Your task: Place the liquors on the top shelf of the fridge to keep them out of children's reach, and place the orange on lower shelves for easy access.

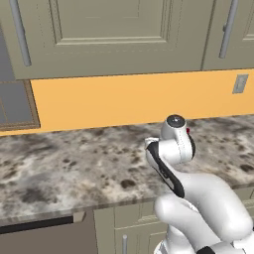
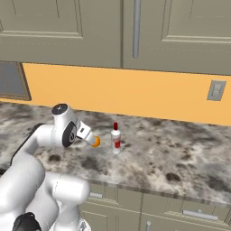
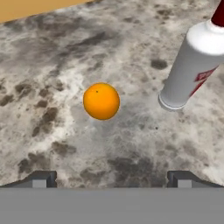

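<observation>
The orange [image 3: 101, 101] lies on the marbled counter [image 3: 57, 131], straight ahead of my gripper [image 3: 113, 179]. The dark fingertips [image 3: 41, 179] stand wide apart, open, with nothing between them. A liquor bottle [image 3: 192, 65], pale with a red cap and a red-printed label, stands upright just right of the orange. From the right base view the gripper [image 2: 91, 139] hangs low over the counter, touching nothing, with the orange [image 2: 95, 141] right at its tip and the bottle [image 2: 116, 140] a little beyond. In the left base view the arm hides all but the bottle's red cap [image 1: 188, 130]. The fridge and its shelves are out of view.
Beige upper cupboards [image 2: 67, 31] with bar handles hang over the counter, above an orange wall [image 2: 135, 90] with a socket [image 2: 217, 90]. A grey framed panel [image 1: 12, 101] sits at the far left. Below the counter's front edge [image 1: 49, 211] are drawers and a dark appliance front [image 1: 44, 238].
</observation>
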